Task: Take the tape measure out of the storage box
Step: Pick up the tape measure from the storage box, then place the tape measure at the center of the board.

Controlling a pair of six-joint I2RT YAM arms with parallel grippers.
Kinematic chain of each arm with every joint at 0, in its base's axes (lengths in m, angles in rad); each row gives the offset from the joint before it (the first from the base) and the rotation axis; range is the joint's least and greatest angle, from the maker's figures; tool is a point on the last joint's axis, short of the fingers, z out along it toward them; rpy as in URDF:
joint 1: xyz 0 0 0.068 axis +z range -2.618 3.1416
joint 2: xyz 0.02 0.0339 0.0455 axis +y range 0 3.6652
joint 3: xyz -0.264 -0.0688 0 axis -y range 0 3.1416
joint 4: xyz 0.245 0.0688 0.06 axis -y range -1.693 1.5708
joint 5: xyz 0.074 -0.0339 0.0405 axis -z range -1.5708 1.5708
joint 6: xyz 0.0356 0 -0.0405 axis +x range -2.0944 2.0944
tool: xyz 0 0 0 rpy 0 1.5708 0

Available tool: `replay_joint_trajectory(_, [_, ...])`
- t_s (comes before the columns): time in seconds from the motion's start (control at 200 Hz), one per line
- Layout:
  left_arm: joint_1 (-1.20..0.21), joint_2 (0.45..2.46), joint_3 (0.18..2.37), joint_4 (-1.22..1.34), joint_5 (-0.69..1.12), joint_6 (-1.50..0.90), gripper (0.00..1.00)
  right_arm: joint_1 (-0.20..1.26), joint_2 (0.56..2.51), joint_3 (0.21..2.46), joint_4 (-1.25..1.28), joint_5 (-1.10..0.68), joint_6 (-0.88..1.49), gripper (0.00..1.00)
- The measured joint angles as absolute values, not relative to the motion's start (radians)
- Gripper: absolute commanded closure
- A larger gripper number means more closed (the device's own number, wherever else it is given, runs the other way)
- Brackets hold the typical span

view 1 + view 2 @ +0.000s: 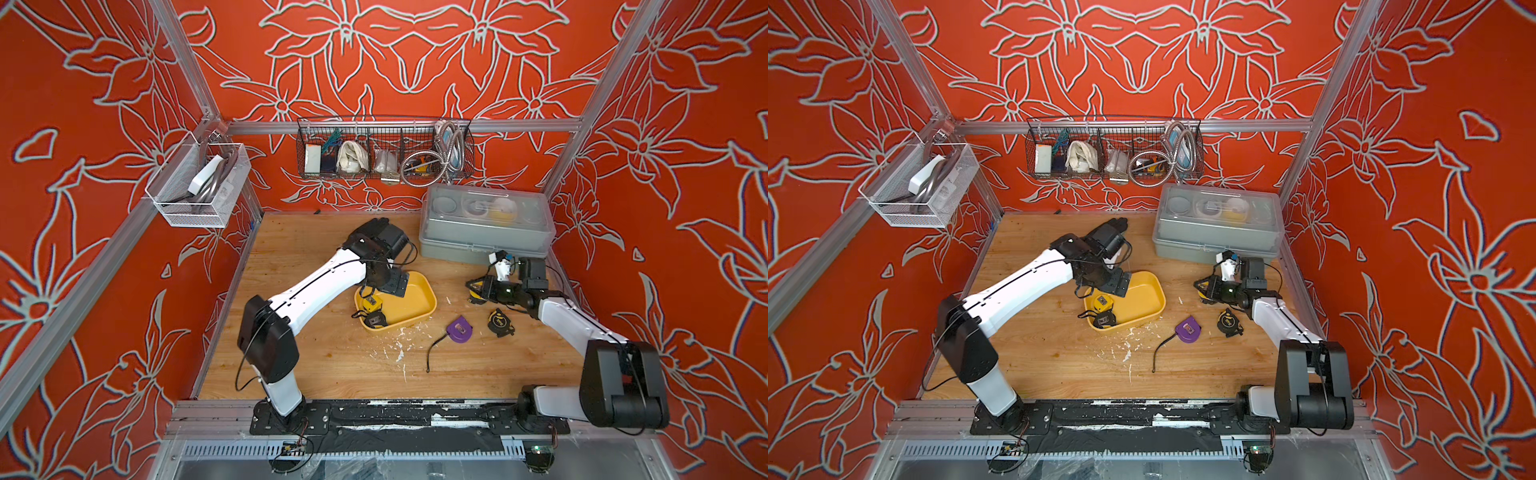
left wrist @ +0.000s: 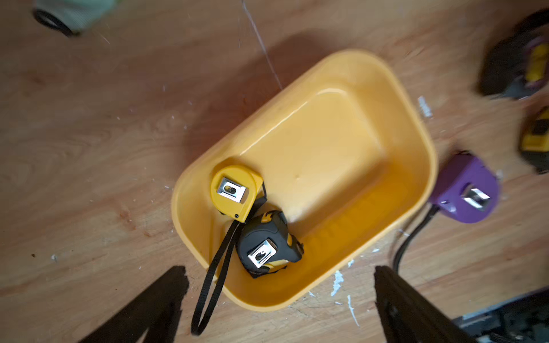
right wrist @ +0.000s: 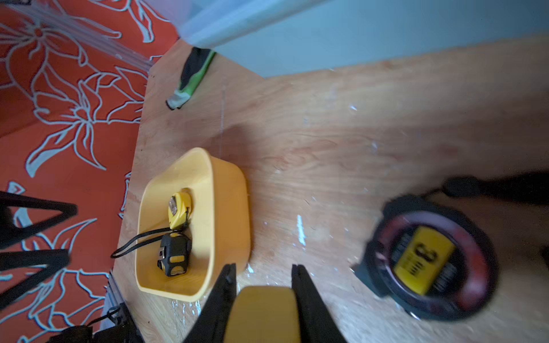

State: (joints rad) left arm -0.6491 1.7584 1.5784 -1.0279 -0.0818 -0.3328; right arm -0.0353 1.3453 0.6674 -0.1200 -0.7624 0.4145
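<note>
Lying under everything, a pale wooden tabletop is carrying the whole scene. A grey plastic case with a translucent lid is sitting at the far right.

The storage box, a shallow yellow plastic tub with rounded corners and no lid, is resting near the middle of the table, a little to the left and turned at an angle.

The left gripper is hovering above the box with its jaws spread wide and nothing between them. The right gripper is hanging to the right of the box, just in front of the grey case, with its jaws closed on a yellow-bodied tape measure, which is too close to the lens to make out further.

Two more are lying inside the box at its near-left end, touching each other: a yellow plastic tape measure with its steel clip facing up, and nearer, a black-and-yellow rubber-cased tape measure. A black wrist strap is trailing over the box's rim onto the table.

A purple tape measure is lying on the table near and to the right of the box, and a black round tape measure with a yellow label is lying just right of it.
</note>
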Motion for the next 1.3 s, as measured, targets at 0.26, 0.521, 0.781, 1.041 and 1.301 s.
replay_joint_trajectory(0.26, [-0.65, 1.868, 1.545, -1.009, -0.091, -0.327, 0.01, -0.054, 1.361, 0.565, -0.146, -0.764, 0.425, 0.95])
replay_joint_trajectory(0.521, [-0.65, 1.942, 1.579, -1.0, -0.109, -0.334, 0.01, -0.054, 1.378, 0.521, -0.131, -0.751, 0.421, 0.79])
replay_joint_trajectory(0.781, [-0.64, 1.969, 1.598, -1.008, -0.131, -0.357, 0.01, -0.053, 1.362, 0.525, -0.148, -0.695, 0.39, 0.2])
replay_joint_trajectory(1.041, [-0.584, 1.97, 1.598, -1.014, -0.133, -0.38, 0.01, -0.049, 1.171, 0.57, -0.222, -0.62, 0.396, 0.0])
replay_joint_trajectory(1.301, [-0.569, 2.024, 1.602, -1.023, -0.12, -0.427, 0.01, -0.035, 0.997, 0.634, -0.279, -0.589, 0.4, 0.0])
